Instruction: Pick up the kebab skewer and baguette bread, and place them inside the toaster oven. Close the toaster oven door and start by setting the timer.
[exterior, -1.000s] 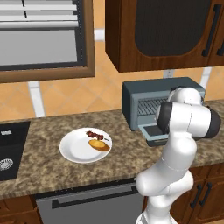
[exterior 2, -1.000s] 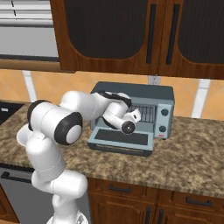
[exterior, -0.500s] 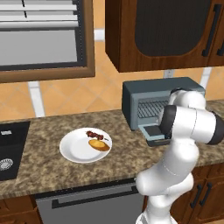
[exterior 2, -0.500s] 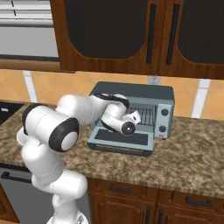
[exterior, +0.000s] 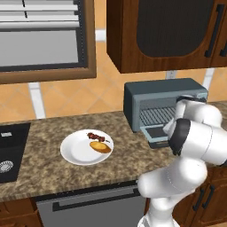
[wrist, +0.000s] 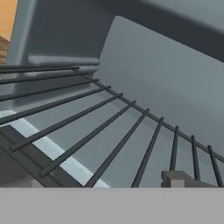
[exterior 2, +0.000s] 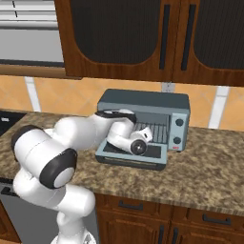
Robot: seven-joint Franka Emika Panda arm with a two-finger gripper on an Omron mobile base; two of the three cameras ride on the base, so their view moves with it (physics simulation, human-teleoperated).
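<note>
One black sink basin (exterior: 9, 148), cut off at the left edge of the left base view. One round white plate (exterior: 75, 153) on the speckled brown stone counter (exterior: 40, 170), holding one short kebab skewer (exterior: 96, 137) with dark red and black chunks and, just beside it, one small golden-orange baguette bread (exterior: 100, 147). One boxy blue-grey toaster oven (exterior 2: 143, 101), well to the right of the plate; its one toaster oven door (exterior 2: 131, 157) lies folded down flat. One wire rack (wrist: 109, 140) inside. Two round knobs (exterior 2: 178, 131) on its right side; markings too small to read. One two-finger gripper (exterior 2: 143, 135) at the oven mouth, jaws spread wide, holding nothing; fingertips barely visible.
</note>
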